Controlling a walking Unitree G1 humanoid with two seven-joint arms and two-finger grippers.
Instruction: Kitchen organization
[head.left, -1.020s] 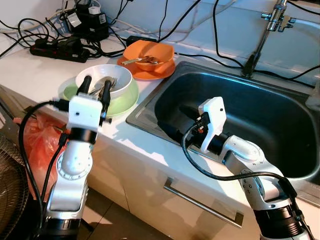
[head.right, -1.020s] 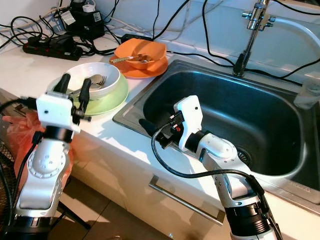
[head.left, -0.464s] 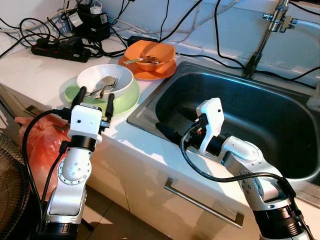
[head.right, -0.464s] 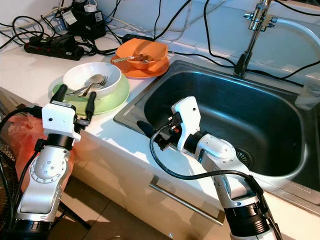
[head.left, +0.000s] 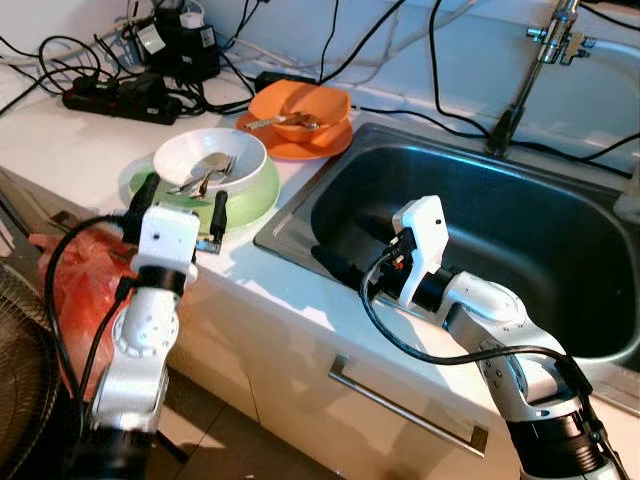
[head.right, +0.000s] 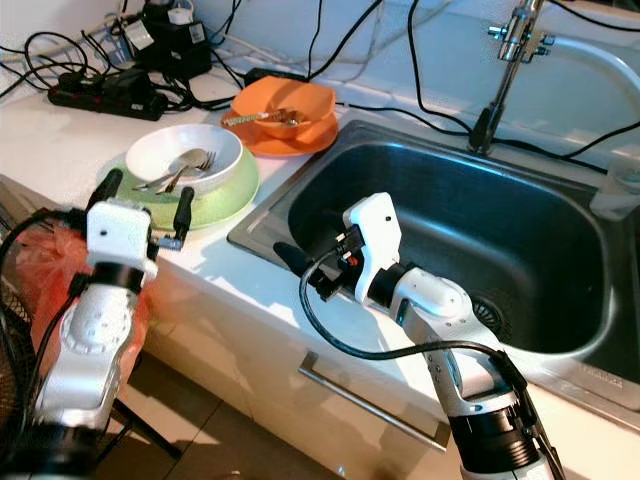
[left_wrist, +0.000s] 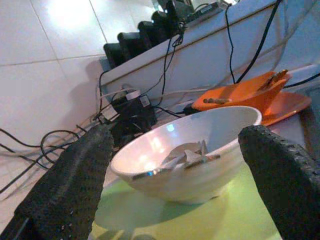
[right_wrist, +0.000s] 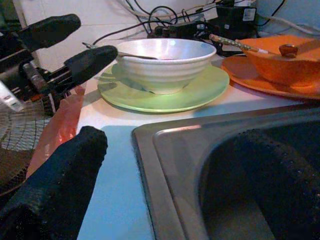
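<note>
Currently left gripper (head.left: 180, 199), fingers spread wide and empty, faces the white bowl (head.left: 208, 160) stacked on the green plate (head.left: 250, 203); advance level, straddling 1 rim edge.

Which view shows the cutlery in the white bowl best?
The left eye view: it looks down into the white bowl, showing the fork and spoon whole. The wrist views see the bowl side-on, showing just tips and a handle.
</note>
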